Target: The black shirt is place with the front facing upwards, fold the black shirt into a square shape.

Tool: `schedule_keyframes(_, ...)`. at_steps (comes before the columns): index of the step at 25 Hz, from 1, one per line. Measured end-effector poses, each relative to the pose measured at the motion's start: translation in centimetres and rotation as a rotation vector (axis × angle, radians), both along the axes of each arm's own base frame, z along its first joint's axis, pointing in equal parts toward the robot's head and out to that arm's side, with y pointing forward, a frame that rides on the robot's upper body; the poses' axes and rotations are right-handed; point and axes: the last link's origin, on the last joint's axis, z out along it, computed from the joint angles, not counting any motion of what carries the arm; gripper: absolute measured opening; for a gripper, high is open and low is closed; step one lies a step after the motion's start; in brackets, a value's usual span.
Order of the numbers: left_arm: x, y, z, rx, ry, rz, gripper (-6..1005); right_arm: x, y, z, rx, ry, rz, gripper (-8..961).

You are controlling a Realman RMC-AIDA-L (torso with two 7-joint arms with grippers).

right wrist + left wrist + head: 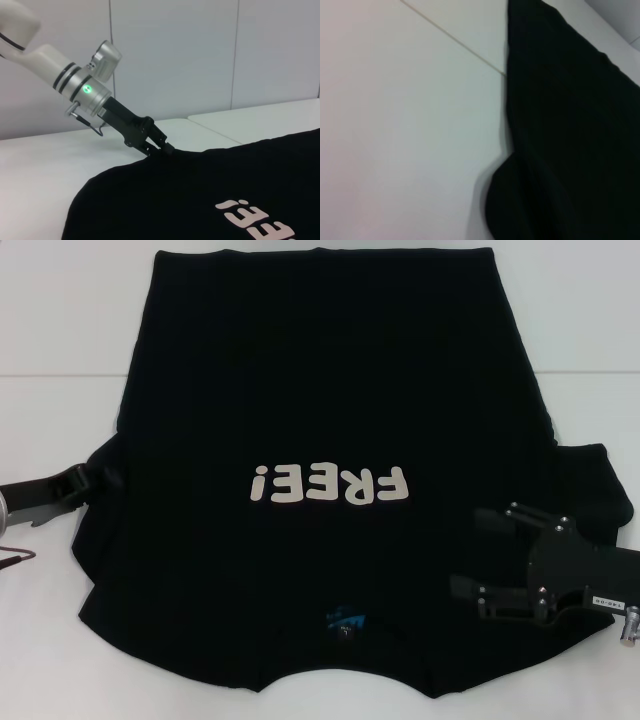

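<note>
The black shirt [330, 470] lies flat on the table [60, 620], front up, collar nearest the robot, hem at the far side. Left gripper [85, 480] at the shirt's left sleeve edge. Right gripper [478, 555] over the right sleeve, nearer the collar.
</note>
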Motion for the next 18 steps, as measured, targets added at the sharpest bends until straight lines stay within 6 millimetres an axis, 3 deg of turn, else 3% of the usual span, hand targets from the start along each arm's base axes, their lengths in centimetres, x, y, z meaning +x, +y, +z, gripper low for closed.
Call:
schedule_keyframes(1,-0.06,-0.01,-0.05,-0.001,0.006,0.001,397,-0.02,-0.02,0.00,-0.001,0.001,0.001,942)
schedule_keyframes(18,-0.08,0.25,0.18,-0.014,0.046,-0.013,3,-0.02,-0.10,-0.01,-0.004,0.005,0.001,941)
